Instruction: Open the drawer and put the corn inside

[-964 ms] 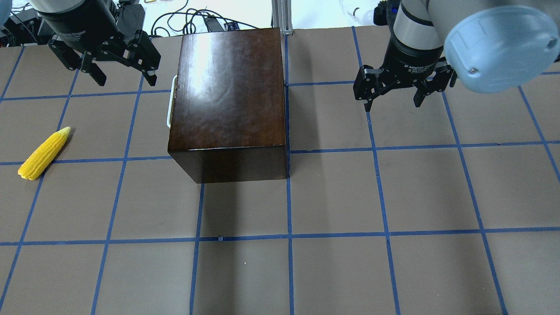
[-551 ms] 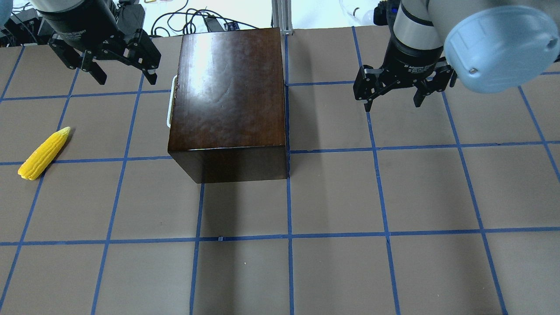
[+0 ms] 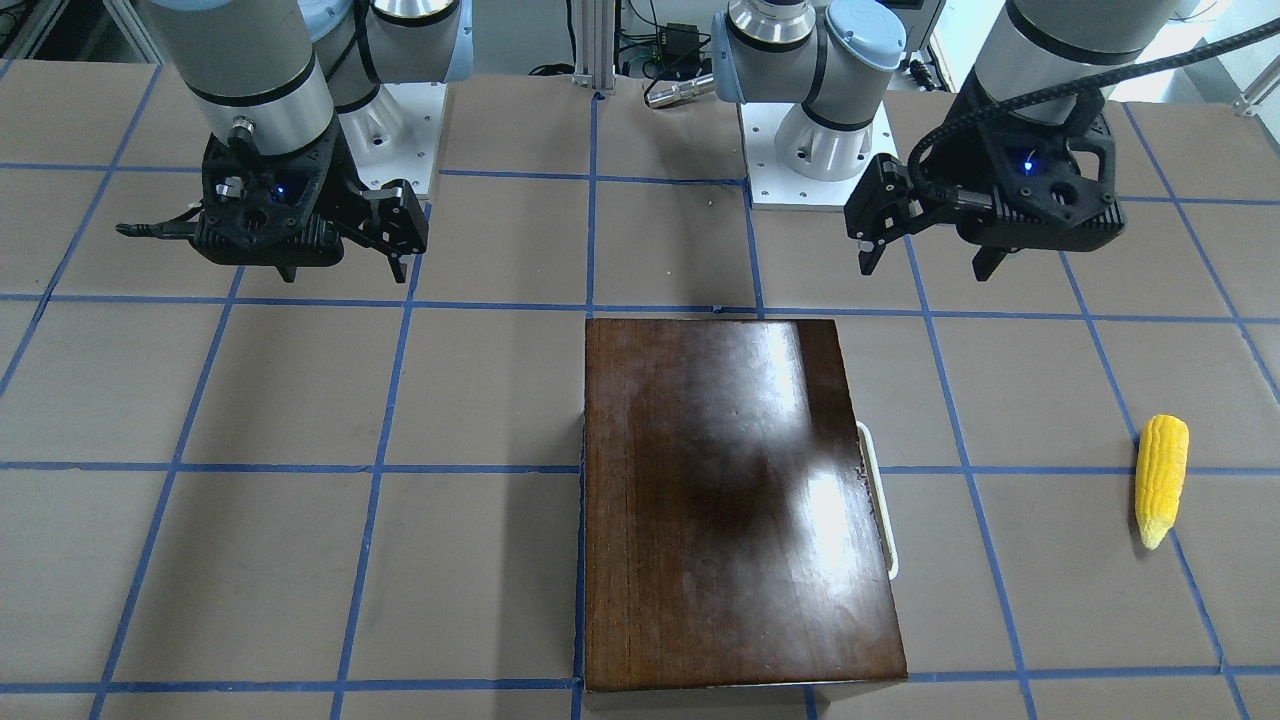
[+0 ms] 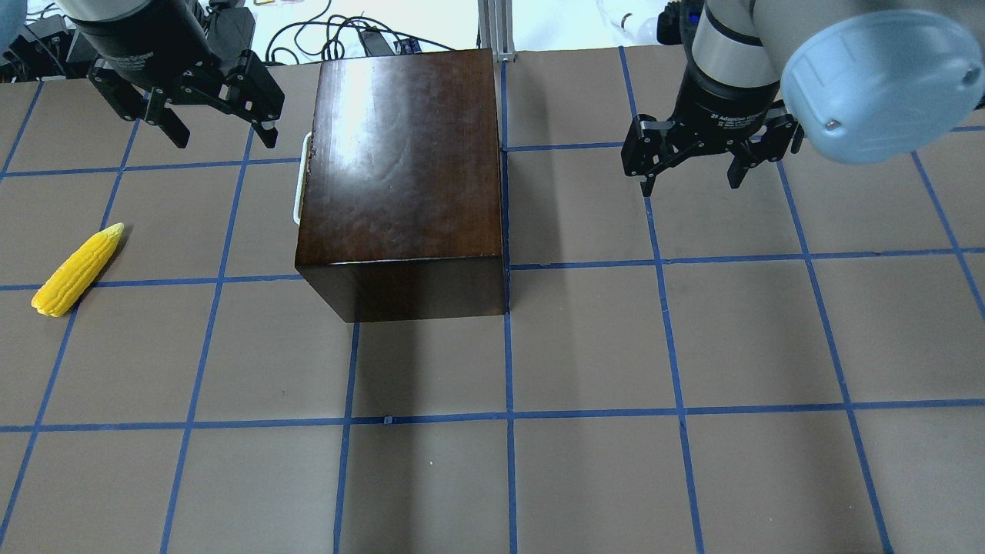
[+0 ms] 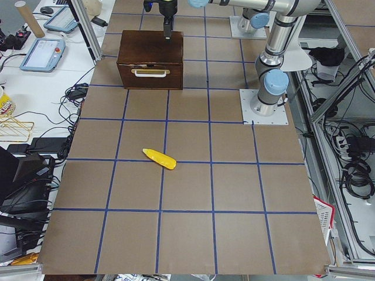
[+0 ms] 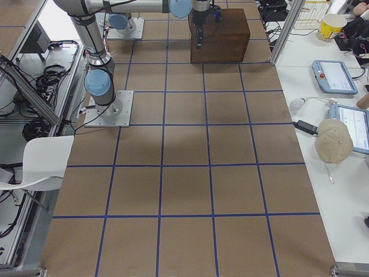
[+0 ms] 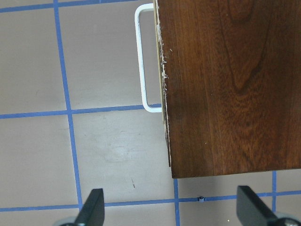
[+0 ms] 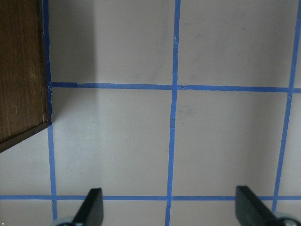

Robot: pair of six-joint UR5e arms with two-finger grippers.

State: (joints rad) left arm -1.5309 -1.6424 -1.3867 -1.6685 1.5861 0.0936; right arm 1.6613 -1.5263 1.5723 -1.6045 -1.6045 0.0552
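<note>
The glossy dark-brown box stands mid-table, and its drawer is closed. Only the drawer's white loop handle shows, on the box's left side; it also shows in the left wrist view and the front view. The yellow corn lies on the table far to the left, clear of the box, and shows in the front view. My left gripper is open and empty, hovering above the table just left of the box's near corner. My right gripper is open and empty, right of the box.
The brown table is marked with a blue tape grid. Cables and a metal post lie beyond the far edge behind the box. The arm bases stand on the robot's side.
My left gripper has drifted slightly toward the table's far edge. The right gripper, box and corn have not moved.
</note>
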